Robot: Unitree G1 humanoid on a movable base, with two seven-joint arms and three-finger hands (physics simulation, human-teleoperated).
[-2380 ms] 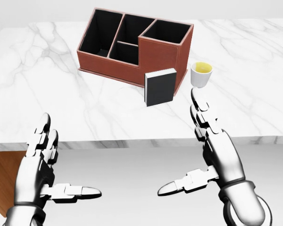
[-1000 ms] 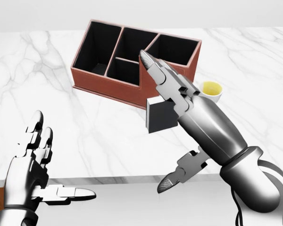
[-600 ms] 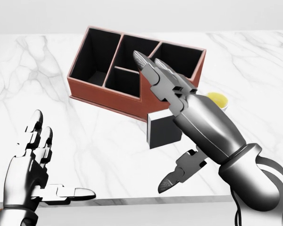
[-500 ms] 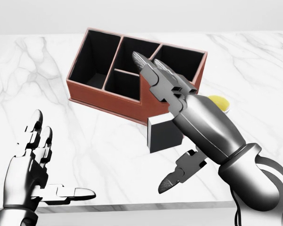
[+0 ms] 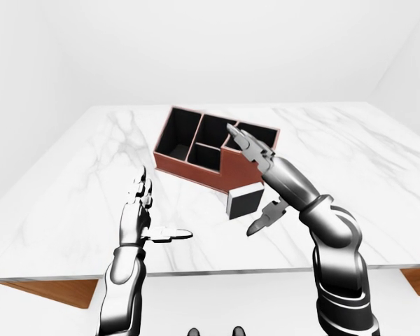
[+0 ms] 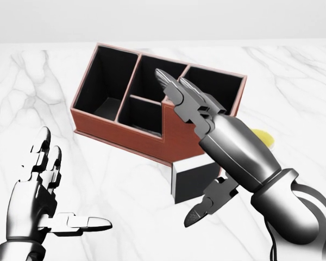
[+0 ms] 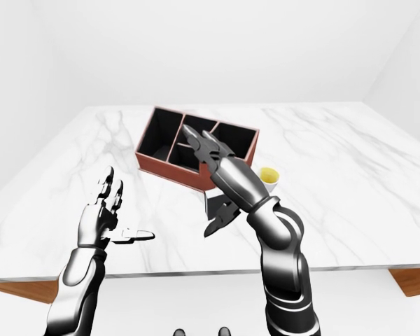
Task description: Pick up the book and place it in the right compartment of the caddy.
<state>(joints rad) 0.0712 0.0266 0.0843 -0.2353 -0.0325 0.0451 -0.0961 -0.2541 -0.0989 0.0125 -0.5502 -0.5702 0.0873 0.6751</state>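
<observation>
My view has closed in on the counter (image 6: 54, 70) since a moment ago; the base moved, not the things. My right hand (image 6: 198, 157) now reaches over the book (image 5: 243, 203), fingers spread, thumb low beside it, not gripping. The book stands on the counter against the caddy (image 6: 125, 92). My left hand (image 6: 43, 201) waits, spread. Next I'd close on the book.
</observation>
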